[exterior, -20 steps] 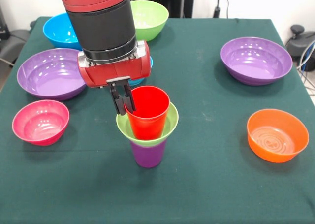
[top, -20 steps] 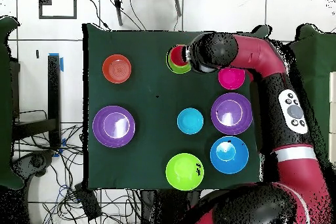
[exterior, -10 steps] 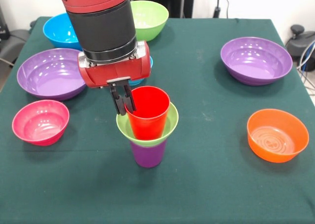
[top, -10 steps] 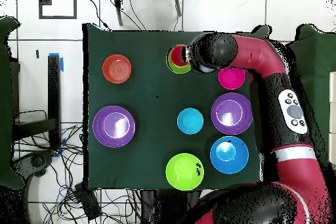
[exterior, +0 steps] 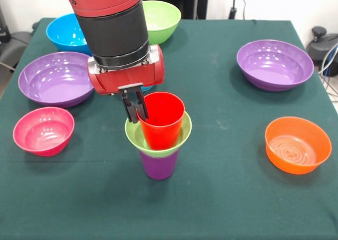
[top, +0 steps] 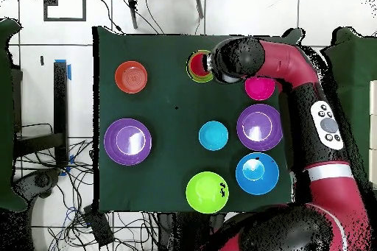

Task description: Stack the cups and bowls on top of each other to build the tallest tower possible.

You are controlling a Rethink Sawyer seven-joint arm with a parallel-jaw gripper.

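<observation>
A green-clothed table carries seven loose bowls and a purple cup.

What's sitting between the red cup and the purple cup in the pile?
A small lime green bowl. In the front view it rests on the purple cup, and the red cup stands inside it.

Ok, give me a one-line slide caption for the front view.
Sawyer gripper pinching the red cup's rim, nested in a lime green bowl atop a purple cup.
</observation>
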